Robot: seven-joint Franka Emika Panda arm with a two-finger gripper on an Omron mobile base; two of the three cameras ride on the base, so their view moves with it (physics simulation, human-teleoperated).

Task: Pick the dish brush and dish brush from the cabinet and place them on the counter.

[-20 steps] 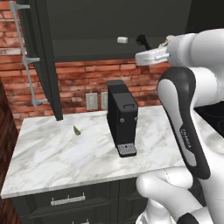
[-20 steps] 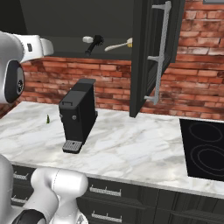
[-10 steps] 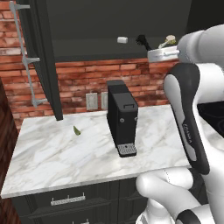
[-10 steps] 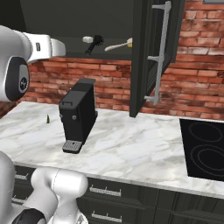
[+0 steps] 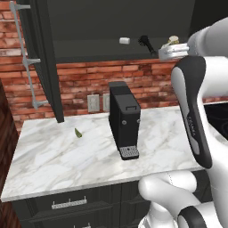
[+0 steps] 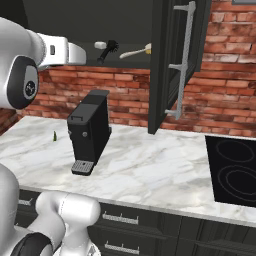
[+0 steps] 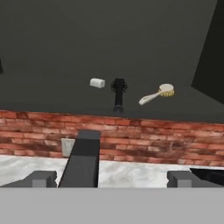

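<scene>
In the open cabinet (image 7: 109, 39) the two dish brushes lie on the bottom shelf. The black dish brush (image 7: 118, 92) lies at the middle, and the cream-handled dish brush (image 7: 157, 94) with its tan head lies to its right. Both also show on the shelf from the base: black (image 5: 144, 42) (image 6: 109, 50), cream (image 6: 135, 51). My gripper (image 7: 111, 179) is open and empty, its fingertips (image 7: 41, 178) far apart. It hangs in the air in front of the shelf, short of the brushes, above the white marble counter (image 5: 67, 160) (image 6: 150, 170).
A small white block (image 7: 97, 82) lies left of the black brush. A black coffee machine (image 5: 124, 120) (image 6: 90, 130) stands on the counter below the shelf. Cabinet doors stand open at the left (image 5: 44, 58) and right (image 6: 172, 65). A cooktop (image 6: 232, 172) lies at the right.
My arm has swung to the right in front of the cabinet shelf, carrying the hand closer to the brushes. The gripper stays open and the brushes have not moved.
</scene>
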